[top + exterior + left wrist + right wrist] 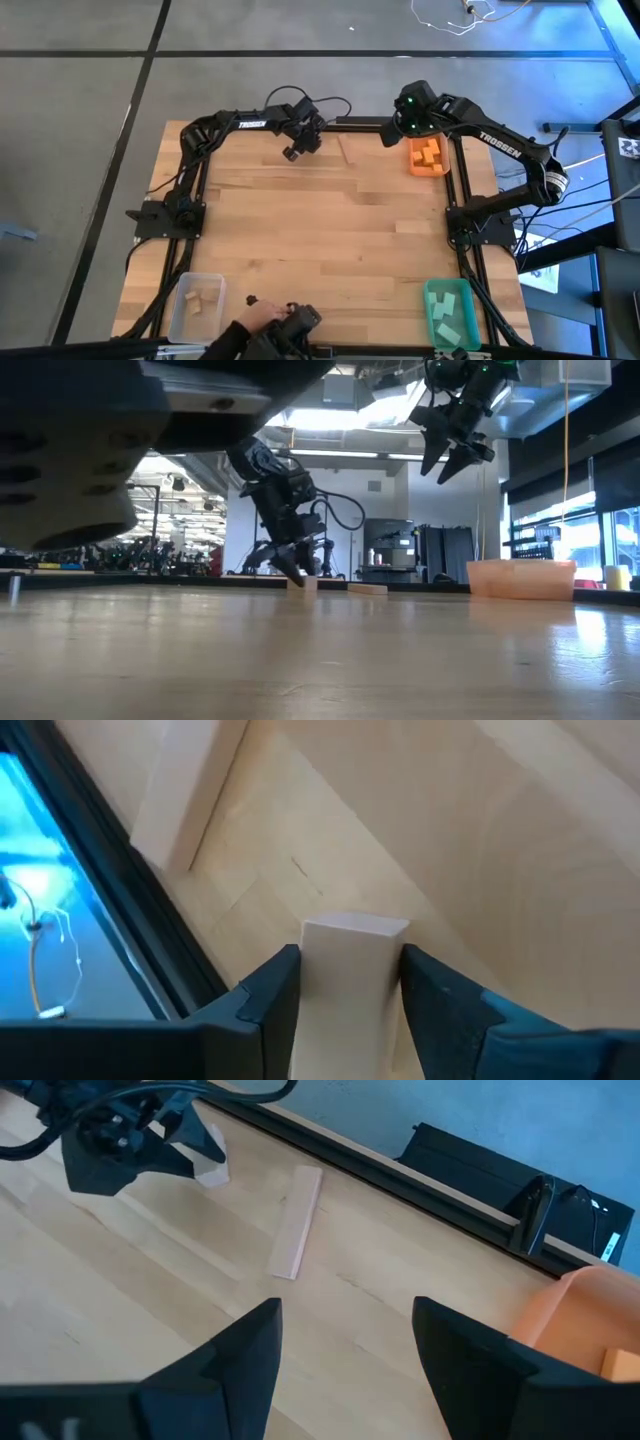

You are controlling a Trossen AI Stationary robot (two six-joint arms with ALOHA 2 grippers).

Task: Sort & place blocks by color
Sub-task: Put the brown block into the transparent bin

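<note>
My left gripper (294,150) is near the table's far edge, shut on a pale wood block (350,975). In the low view this gripper (292,567) reaches down to the block (303,585) at table height. A second pale wood block (297,1222) lies flat on the table close by, toward the right; it also shows in the low view (367,589). My right gripper (455,457) hangs open in the air beside the orange bin (428,156), touching nothing. Orange blocks (430,152) lie inside that bin. My left gripper pinches the pale wood block between its two fingers (270,995), one finger on each long side (312,970). The fingers come slanting down from above and lie along the block. The block's free end (355,927) sticks out past the fingertips, at or just above the table top (303,589).
A clear bin (195,305) with pale wood blocks sits at the near left corner. A green bin (450,310) with teal blocks sits at the near right corner. A person's hand (250,320) holds a dark object at the near edge. A black frame rail (420,1175) runs along the far edge.
</note>
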